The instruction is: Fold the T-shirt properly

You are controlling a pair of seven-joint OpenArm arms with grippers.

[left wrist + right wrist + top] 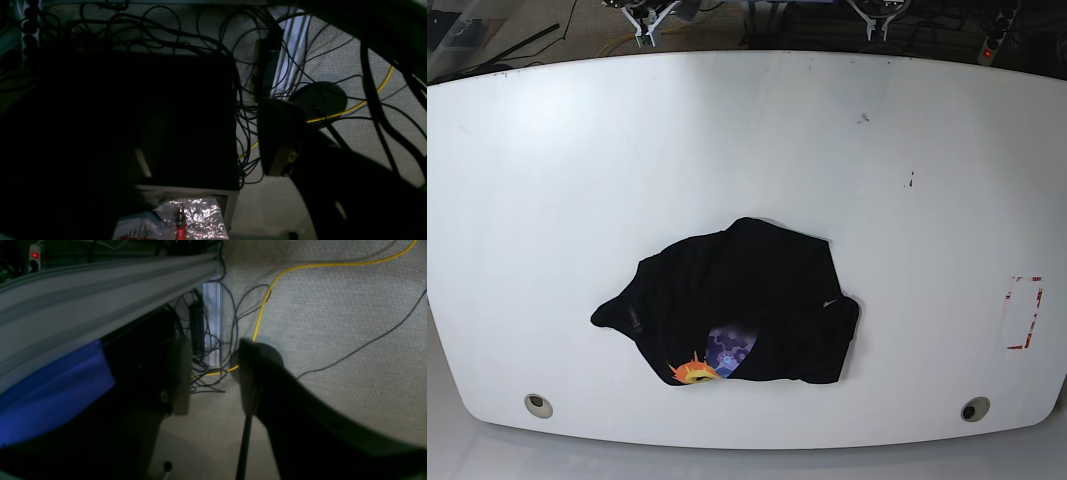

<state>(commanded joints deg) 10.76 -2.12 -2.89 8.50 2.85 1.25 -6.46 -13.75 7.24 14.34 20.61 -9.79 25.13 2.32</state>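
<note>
Crumpled T-shirt (739, 305) near table (747, 130) front edge, unfolded. Right gripper (211, 380) parted, holding nothing, off-table; left gripper (280, 140) too dark to judge.

In the dim wrist views each pincer showed as two dark, flat, blade-like fingers. The right pincer (213, 380) had a paler grey inner face on its left finger (180, 376), with a small screw near its base. The left pincer (206, 133) was mostly lost in shadow.
</note>
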